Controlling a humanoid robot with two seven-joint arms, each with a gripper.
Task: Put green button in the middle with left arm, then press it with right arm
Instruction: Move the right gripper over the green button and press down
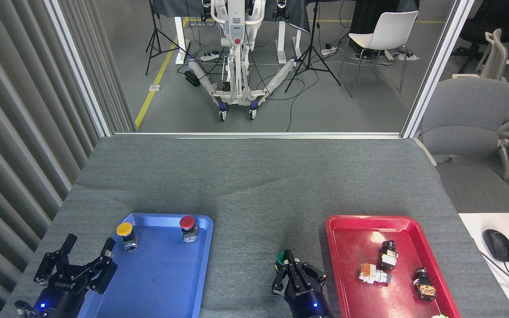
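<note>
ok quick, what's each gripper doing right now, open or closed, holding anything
Left gripper: open, holding nothing, at the blue tray's left edge.
Right gripper: closed, tip on the green button, not holding it.

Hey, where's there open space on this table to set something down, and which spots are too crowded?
The grey cloth beyond both trays is widest and bare. The strip between the blue tray and red tray is free at its far end; nearer, the right gripper sits over the green button. The blue tray's middle is bare. The red tray's right half is cluttered.

Grey cloth table [254,176]: blue tray [161,282] lower left, red tray [356,229] lower right, green button [282,256] between them.
</note>
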